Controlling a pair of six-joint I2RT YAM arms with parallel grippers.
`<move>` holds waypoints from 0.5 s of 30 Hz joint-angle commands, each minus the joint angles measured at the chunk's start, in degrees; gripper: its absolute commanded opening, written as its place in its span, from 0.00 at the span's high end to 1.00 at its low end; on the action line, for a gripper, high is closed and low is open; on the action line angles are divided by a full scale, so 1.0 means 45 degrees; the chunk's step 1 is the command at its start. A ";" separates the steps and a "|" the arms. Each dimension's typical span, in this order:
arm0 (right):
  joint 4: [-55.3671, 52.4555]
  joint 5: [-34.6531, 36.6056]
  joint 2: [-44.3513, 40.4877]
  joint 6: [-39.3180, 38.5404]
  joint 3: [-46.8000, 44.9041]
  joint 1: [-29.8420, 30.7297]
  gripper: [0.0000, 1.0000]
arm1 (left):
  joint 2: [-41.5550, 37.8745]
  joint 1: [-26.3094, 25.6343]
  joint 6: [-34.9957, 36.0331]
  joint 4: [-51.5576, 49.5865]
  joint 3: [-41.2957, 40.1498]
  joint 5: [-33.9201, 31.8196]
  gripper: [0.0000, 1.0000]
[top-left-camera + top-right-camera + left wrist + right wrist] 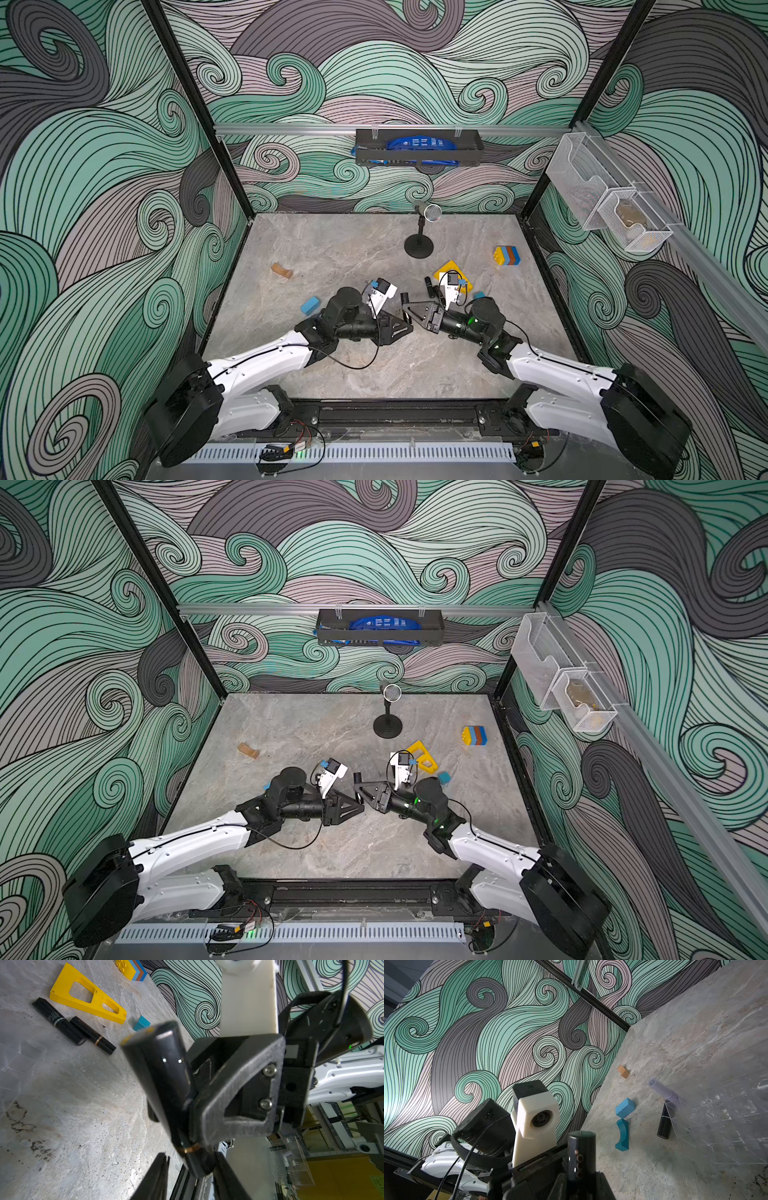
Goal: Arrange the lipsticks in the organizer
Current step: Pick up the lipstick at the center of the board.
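Two arms: the left arm (257, 361) and right arm (552, 374) faced each other over the middle of the grey marbled bench (332, 249), tips almost touching in both top views.
Right grip: the right jaws were clamped at mid-length on the held lipstick (166, 1068), a glossy black tube with a gold band near one end.
Left grip: the left jaws stood narrowly parted around that tube's banded end. A sliver of bench showed between one finger (158, 1178) and the tube.
Loose pair: the lettered black lipstick (58, 1020) and the copper-banded black lipstick (92, 1035) lay flat on the bench, side by side and touching, just beside the yellow triangular frame (60, 985).
Tray: the clear gridded organizer (716, 1130) sat on the bench.
Pale tube: the lilac lipstick (662, 1089) leaned tilted at a corner of the organizer.
Last tube: the fifth lipstick (664, 1124), black, lay along the organizer's edge. Whether it was inside a cell or outside the wall could not be told.
Clutter: a blue block (625, 1106) and a teal arched block (623, 1134) lay just beside each other near the organizer, with a wooden block (623, 1071) farther off.
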 commanded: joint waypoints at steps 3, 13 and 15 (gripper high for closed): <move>0.0736 0.0247 0.0179 0.0142 -0.0112 0.0363 0.82 | 0.0368 -0.0018 -0.0068 0.0484 0.0748 -0.0295 0.67; 0.0536 0.0763 0.0358 0.0298 0.0040 0.0458 0.75 | 0.0319 -0.0006 0.0297 0.0177 0.0556 -0.0585 0.95; 0.0030 0.0691 0.0323 0.0289 0.0228 0.0369 0.66 | 0.0208 0.0012 0.0729 -0.0146 0.0551 -0.0662 0.99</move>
